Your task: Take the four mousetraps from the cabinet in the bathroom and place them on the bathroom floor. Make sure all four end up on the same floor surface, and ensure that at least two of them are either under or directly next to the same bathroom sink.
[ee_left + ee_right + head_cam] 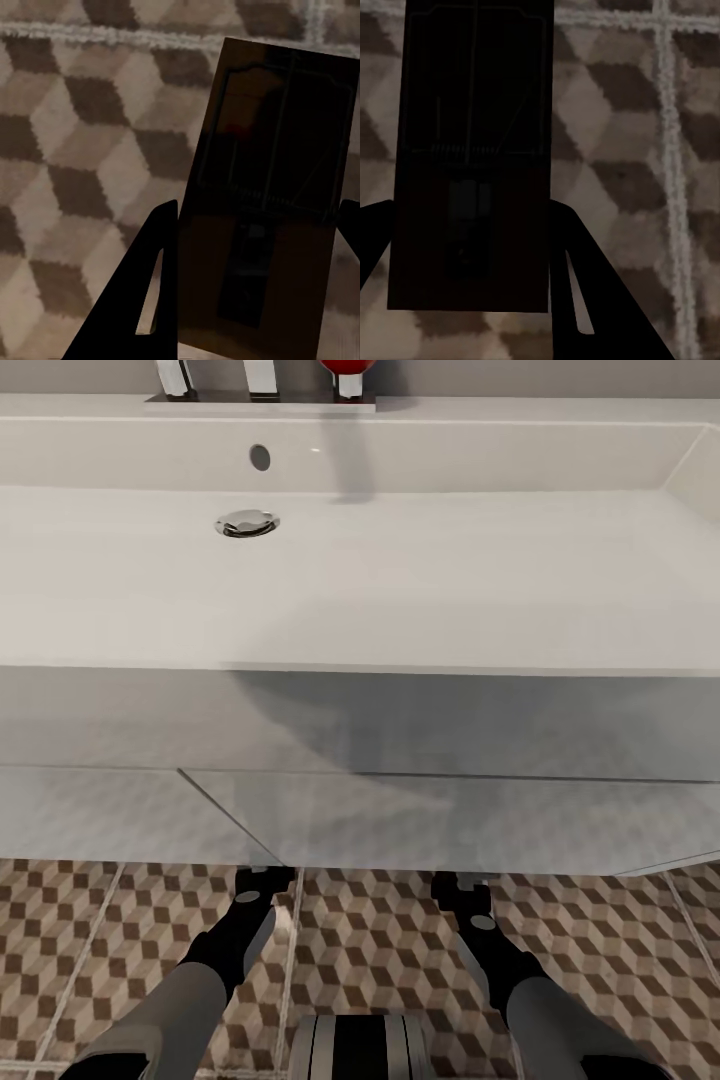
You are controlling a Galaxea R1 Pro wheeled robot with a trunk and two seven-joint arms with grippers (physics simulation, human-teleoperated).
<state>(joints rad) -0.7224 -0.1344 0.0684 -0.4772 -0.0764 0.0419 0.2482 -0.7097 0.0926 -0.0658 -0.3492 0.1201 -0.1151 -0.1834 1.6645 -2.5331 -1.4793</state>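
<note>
Under the sink [360, 590], above the bathroom floor [380, 950], the left gripper [255, 285] clamps one mousetrap [274, 195] between its fingers, and the right gripper [469, 277] clamps another mousetrap [472, 150].

Place: I am in a home bathroom, rendered by a simulator.
Sink: a wide white rectangular sink [400, 580] spreads below my head camera, with a chrome drain [246, 523] and an overflow hole [260, 457].
Tap: chrome fittings [262, 378] stand on the back ledge.
Vanity: a boxy white vanity unit [420, 810] carries the basin.
Floor: the bathroom floor [380, 940] has square tiles in a brown, beige and white cube print with pale grout.
</note>
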